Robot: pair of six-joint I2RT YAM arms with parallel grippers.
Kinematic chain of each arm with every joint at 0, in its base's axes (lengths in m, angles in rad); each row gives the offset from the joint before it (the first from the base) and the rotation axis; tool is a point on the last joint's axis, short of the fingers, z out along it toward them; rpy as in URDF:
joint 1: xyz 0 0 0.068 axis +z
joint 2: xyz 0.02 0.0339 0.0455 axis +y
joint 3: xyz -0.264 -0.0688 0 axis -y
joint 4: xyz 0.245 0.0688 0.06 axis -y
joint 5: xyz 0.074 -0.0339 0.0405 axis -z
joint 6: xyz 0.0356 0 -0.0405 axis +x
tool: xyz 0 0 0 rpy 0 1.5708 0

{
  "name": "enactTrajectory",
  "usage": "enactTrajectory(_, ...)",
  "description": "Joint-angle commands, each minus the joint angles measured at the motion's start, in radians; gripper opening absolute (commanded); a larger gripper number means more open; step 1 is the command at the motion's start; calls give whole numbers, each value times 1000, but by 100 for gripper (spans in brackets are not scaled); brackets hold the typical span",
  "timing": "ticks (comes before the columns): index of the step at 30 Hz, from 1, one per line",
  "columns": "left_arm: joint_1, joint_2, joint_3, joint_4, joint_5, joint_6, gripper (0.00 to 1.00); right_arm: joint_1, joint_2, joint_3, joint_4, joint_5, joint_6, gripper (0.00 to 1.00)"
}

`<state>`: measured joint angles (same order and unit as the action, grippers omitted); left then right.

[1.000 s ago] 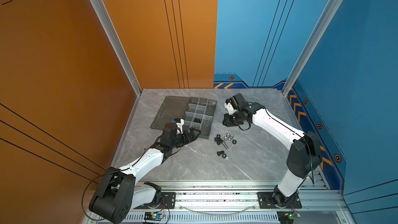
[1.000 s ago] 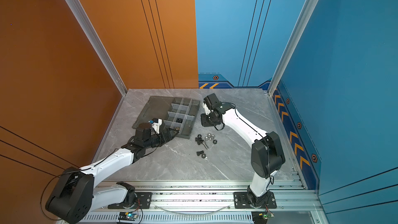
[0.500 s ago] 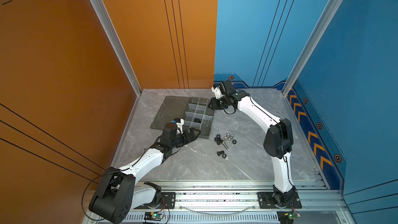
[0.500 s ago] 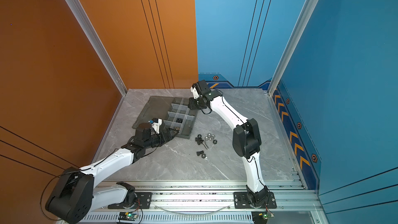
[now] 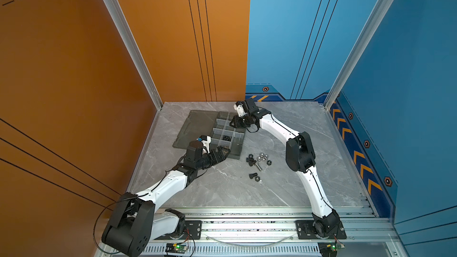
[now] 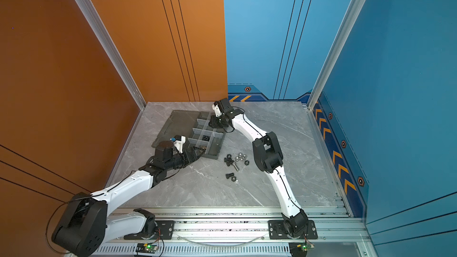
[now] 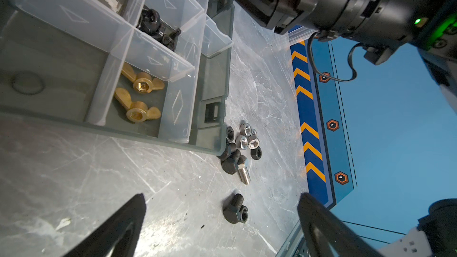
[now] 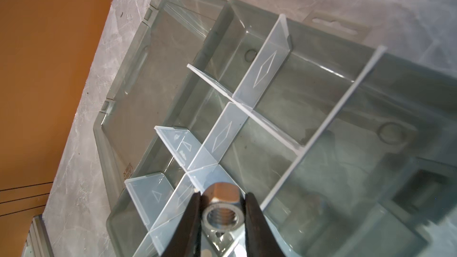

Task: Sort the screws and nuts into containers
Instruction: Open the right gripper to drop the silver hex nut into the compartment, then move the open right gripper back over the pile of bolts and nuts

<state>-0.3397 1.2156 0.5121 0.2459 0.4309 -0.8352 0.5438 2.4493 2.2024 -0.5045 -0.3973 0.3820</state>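
Grey marble tabletop — flat lid

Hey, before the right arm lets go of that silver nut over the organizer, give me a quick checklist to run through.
1. Grip on silver hex nut by right pincer: ok.
2. Right pincer above the organizer tray: ok.
3. Nut over one cell, not a divider: cannot tell; a divider crossing lies right by it in the wrist view.
4. Left pincer open, apart from the right one: ok.
5. Brass wing nuts and black pieces in separate cells: ok.
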Motion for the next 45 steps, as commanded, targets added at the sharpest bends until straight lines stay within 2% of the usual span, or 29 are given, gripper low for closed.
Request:
enactTrajectory(1, 7, -20, -1, -4, 5, 12, 98, 7, 22, 38, 43, -8, -7, 4)
enactTrajectory(8, 8, -23, 2, -13, 5, 13, 98, 5, 52, 45, 30, 3, -11, 10)
enactTrajectory(12, 10, -21, 3, -14, 4, 14, 98, 4, 46, 45, 10, 18, -14, 32)
enactTrajectory(14, 10, -19, 4, -12, 6, 13, 98, 5, 39, 45, 0, 20, -21, 39)
enactTrajectory(23, 11, -10, 7, 0, 14, 12, 98, 2, -97, -38, -28, 11, -98, 47)
enactTrajectory(30, 16, -13, 2, 0, 13, 13, 98, 2, -366, -325, -27, 36, -117, 49)
enactTrajectory(36, 17, -24, -6, 1, 13, 11, 98, -29, -585, -619, -66, 111, -66, 51)
enactTrajectory(42, 16, -18, 3, 2, 14, 10, 98, -62, -680, -836, -72, 96, 9, 51)
enactTrajectory(45, 11, -11, -1, 9, 10, 13, 98, -58, -692, -935, -4, 47, 62, 51)
